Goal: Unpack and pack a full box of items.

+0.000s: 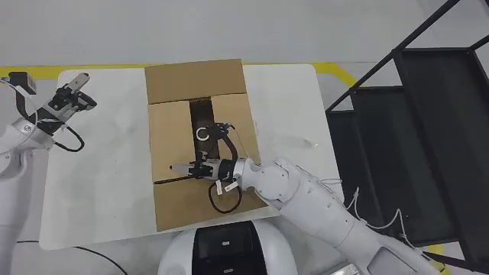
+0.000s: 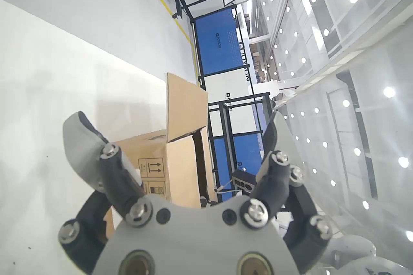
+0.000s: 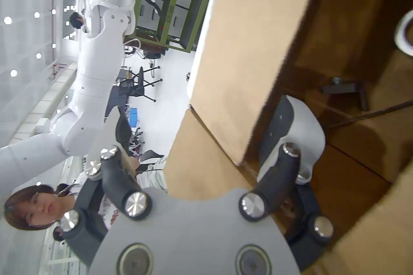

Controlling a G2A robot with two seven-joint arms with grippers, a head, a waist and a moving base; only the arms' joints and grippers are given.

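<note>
- Box, brown cardboard, stands in the middle of the white desk, with its long side running away from the robot.
- Its far flap is folded back and outward. The 2 side flaps, left and right, tip inward with a dark gap down the middle.
- A white ring-shaped item lies in that gap, inside the box. The right wrist view shows a small black part near it on the cardboard bottom.
- The near flap slopes outward toward the robot.
- The right arm crosses the near right corner of the box, and the right jaws sit at the near end of the gap.
- The right jaws are spread wide and clamp nothing. 1 finger is inside the box and the other is outside, with the edge of a flap between them. I cannot tell whether either finger touches the cardboard.
- The left jaws hang over the far left corner of the desk, well apart from the box. Their fingers are spread wide and hold nothing.
- A black metal rack stands on the floor to the right of the desk.
</note>
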